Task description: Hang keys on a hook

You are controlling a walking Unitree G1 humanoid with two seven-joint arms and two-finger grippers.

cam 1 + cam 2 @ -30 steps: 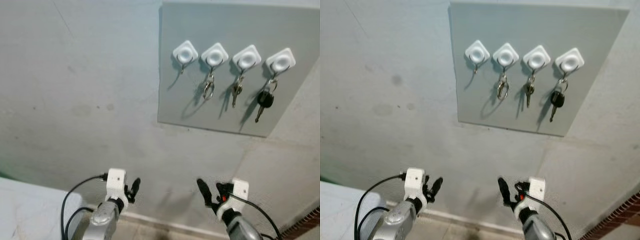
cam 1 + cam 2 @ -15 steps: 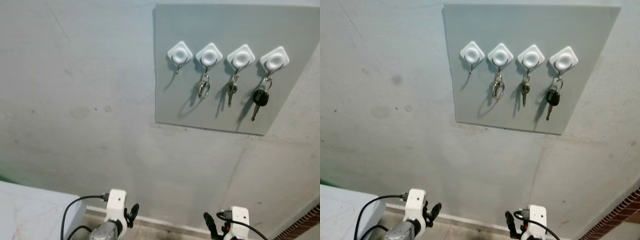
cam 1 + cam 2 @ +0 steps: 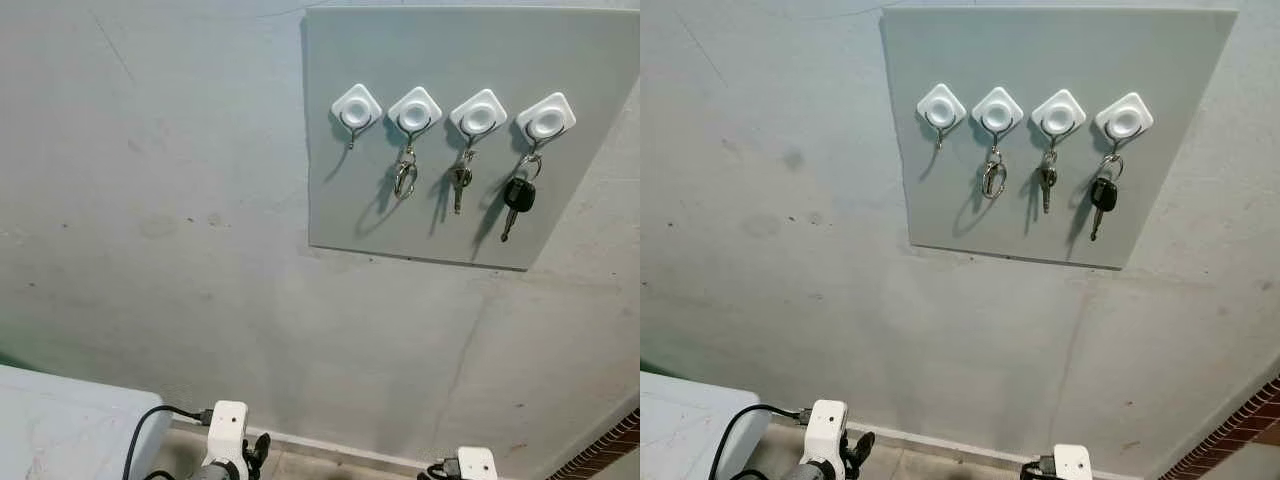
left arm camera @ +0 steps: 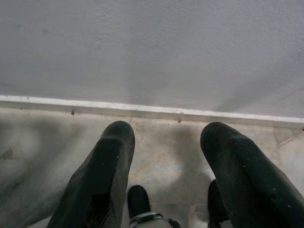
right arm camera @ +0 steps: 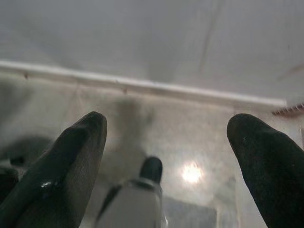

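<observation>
Keys hang on the board high above us; our left gripper and right gripper, low by the floor, have fingers spread, empty.

Grey plaster wall meets tiled floor at a white skirting.

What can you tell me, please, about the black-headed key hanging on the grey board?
The black-headed key hangs from the rightmost hook of four white diamond-shaped hooks on the grey board, which is fixed flat to the wall. It has a dark plastic-looking head, a slim metal blade pointing down and slightly left, and a metal ring looped over the hook. It hangs free and casts a shadow on the board.
</observation>
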